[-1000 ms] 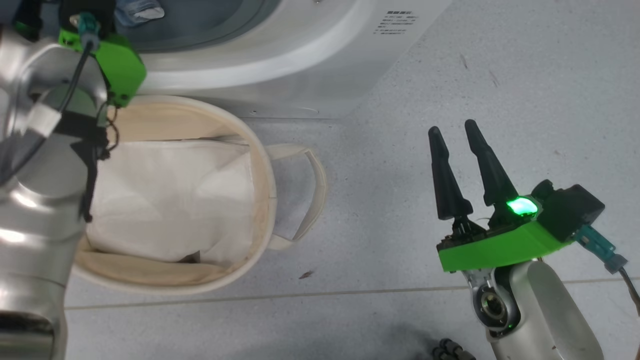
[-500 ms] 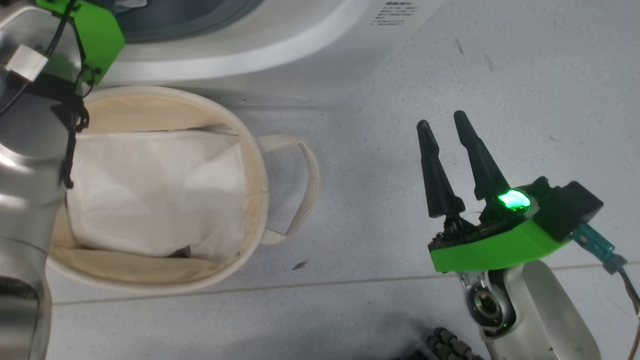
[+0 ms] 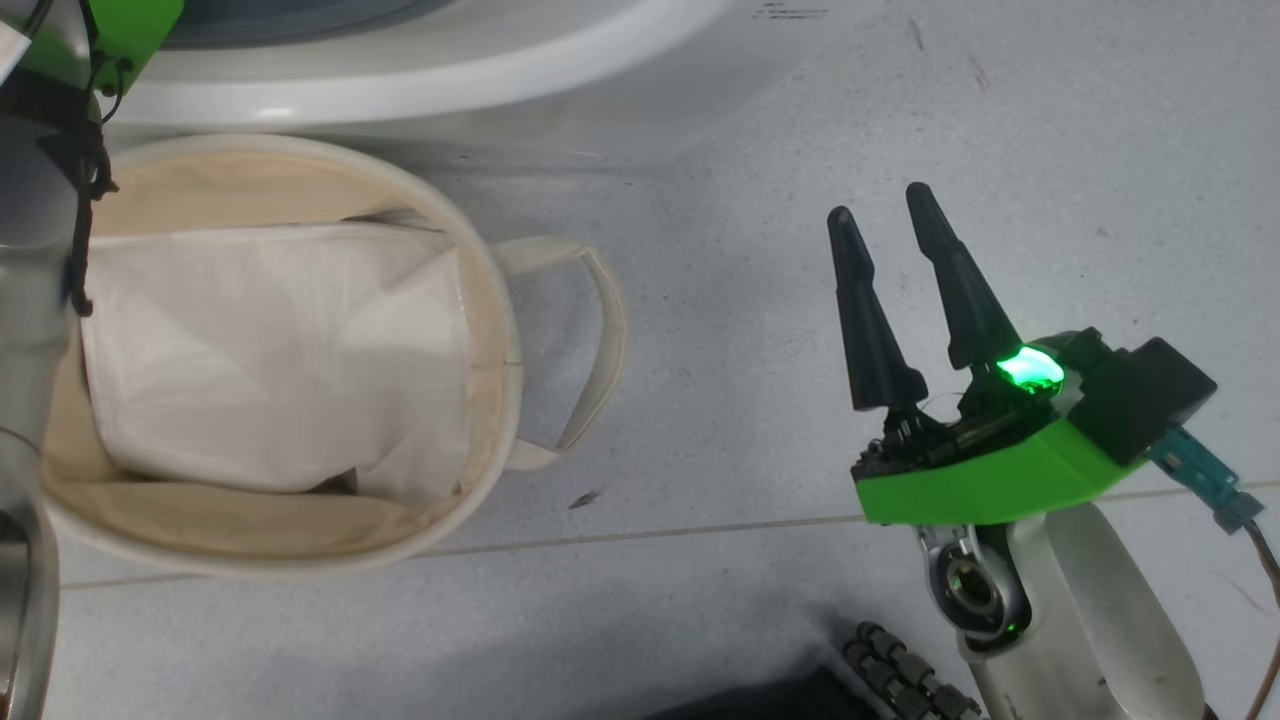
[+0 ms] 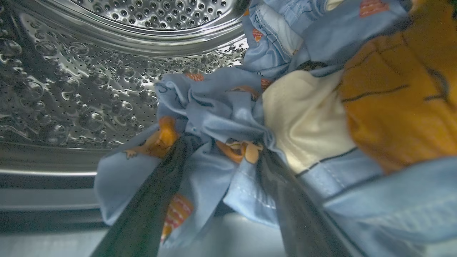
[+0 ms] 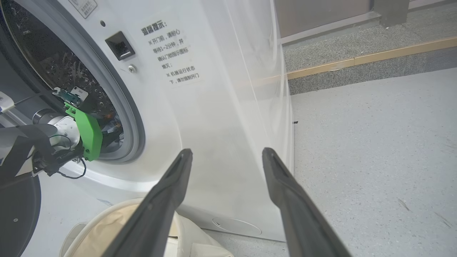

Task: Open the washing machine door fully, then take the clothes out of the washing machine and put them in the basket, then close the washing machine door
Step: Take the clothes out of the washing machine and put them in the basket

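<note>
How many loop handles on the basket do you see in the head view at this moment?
1: a loop handle on the right side of the basket, lying out over the floor. A second may be hidden behind the left arm.

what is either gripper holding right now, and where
Nothing: left gripper open astride a bunch of the clothes, right gripper open and empty.

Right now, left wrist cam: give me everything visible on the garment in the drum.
The garment is soft light-blue fabric printed with orange cartoon bears, plus a cream patch and a large orange one; stitched hems show. It lies crumpled in a heap on the perforated steel drum. The left gripper is open, its dark fingers lying against the cloth with a gathered fold between them.
</note>
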